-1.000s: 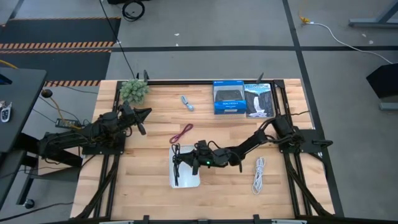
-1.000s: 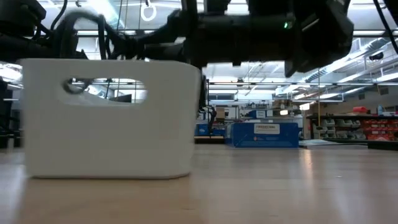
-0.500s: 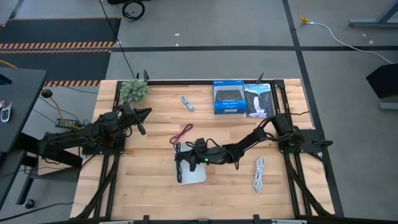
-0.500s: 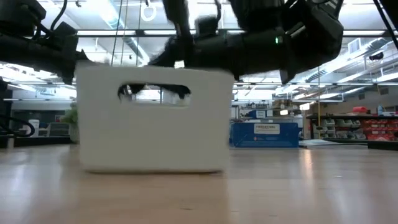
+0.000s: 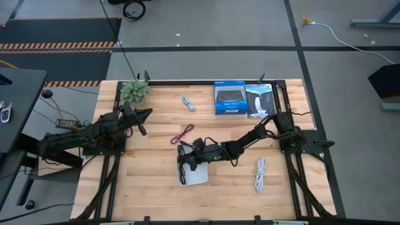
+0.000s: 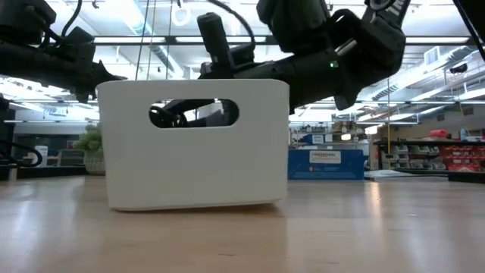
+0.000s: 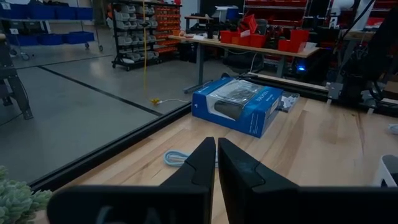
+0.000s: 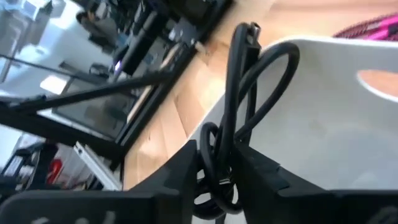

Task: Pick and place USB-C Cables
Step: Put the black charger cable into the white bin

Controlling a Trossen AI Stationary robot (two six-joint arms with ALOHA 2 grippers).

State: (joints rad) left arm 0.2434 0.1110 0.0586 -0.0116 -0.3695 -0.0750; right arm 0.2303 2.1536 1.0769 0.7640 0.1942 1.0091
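My right gripper (image 5: pixel 185 159) hangs over the white tray (image 5: pixel 199 175), shut on the black coiled cable (image 8: pixel 249 81). In the low view, part of the black cable (image 6: pixel 178 115) shows through the handle hole of the white tray (image 6: pixel 197 167). The maroon cable (image 5: pixel 182 134) lies on the table just beyond the tray. The light blue-grey cable (image 5: pixel 188 103) lies near the far edge, and the white cable (image 5: pixel 259 175) lies right of the tray. My left gripper (image 5: pixel 141 120) waits, shut, at the table's left. My right gripper pinches several strands of the black cable's coil (image 8: pixel 219 149) between its two fingers (image 8: pixel 186 168). It comes from the table's right, slanting down. The loops reach out past the fingertips over the tray's rim (image 8: pixel 292 46). The tray wall hides the cable's lower end.
A blue retail box (image 5: pixel 229 98) and a flat, dark-covered item lie at the far edge, with a small green plant (image 5: pixel 134 90) at the far left corner. Bare wood lies left of the tray and along the near edge.
My right gripper has moved slightly toward the table's right with the black cable and still stands over the tray. The white tray has slid a little toward the table's right and turned somewhat.
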